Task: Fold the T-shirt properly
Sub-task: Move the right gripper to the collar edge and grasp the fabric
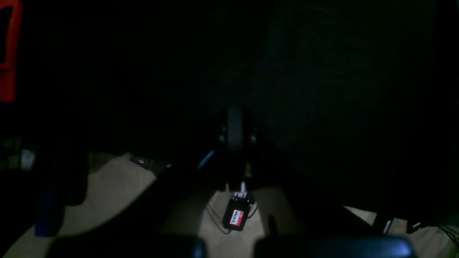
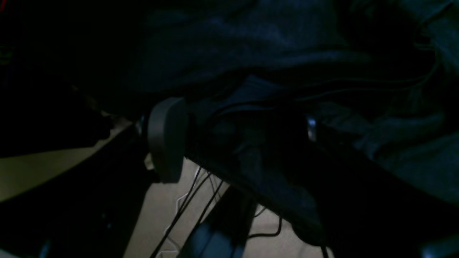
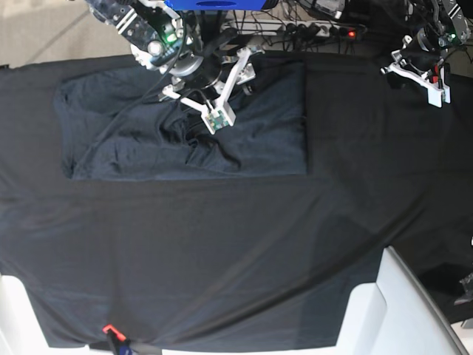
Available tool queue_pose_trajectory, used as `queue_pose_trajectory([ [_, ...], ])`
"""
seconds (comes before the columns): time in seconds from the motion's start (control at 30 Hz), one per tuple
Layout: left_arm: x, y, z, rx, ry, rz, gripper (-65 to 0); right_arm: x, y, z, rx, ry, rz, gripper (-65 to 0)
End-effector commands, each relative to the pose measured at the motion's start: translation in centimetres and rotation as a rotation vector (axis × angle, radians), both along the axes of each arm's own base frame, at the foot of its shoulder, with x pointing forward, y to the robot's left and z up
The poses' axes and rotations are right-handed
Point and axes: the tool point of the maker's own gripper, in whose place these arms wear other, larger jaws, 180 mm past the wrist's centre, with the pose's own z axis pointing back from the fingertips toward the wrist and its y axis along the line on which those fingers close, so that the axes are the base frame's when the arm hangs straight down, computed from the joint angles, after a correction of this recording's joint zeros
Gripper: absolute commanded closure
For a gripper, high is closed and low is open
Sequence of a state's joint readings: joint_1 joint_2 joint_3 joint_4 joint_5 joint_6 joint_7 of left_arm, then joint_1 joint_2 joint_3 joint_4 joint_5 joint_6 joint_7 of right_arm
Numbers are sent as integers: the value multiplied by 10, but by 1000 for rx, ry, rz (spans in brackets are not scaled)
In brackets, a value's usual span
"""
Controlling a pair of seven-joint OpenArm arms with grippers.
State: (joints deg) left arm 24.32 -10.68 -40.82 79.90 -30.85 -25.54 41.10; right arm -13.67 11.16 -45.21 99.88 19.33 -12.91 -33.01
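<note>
1. The T-shirt (image 3: 185, 129) in the base view lies spread as a broad, wrinkled rectangle on the far left part of the black table cloth (image 3: 244, 244), slightly lighter than the cloth around it. The right gripper (image 3: 214, 89) hangs over the shirt's upper middle, its white fingers (image 3: 240, 70) set wide apart; whether they pinch any fabric cannot be told. The left gripper (image 3: 421, 74) sits at the far right edge of the table, well apart from the shirt, with its jaws together and nothing between them. A small red clip (image 3: 109, 328) shows at the near edge of the cloth.

2. The left wrist view is almost black. Only a pale floor (image 1: 114, 186) below the table edge, a small black box with a red label (image 1: 236, 216) and a red shape (image 1: 9, 50) at the top left can be made out. The shirt cannot be distinguished here.

3. The right wrist view is very dark too. Bluish wrinkled folds of the T-shirt (image 2: 251, 39) fill the upper half, close under the camera. A rounded grey part (image 2: 166, 138) stands at the table edge, with thin cables (image 2: 186, 208) hanging towards the floor.
</note>
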Motion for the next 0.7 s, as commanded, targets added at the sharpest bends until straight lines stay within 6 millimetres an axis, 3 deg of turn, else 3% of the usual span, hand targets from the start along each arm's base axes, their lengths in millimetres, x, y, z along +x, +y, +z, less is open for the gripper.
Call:
queue_pose_trajectory([
  [0.0, 5, 7, 8, 19, -29, -4, 0, 6, 7, 9, 32, -29, 5, -377],
  [0.67, 5, 7, 8, 18, -28, -3, 0, 6, -6, -25, 26, 100, -67, -377],
])
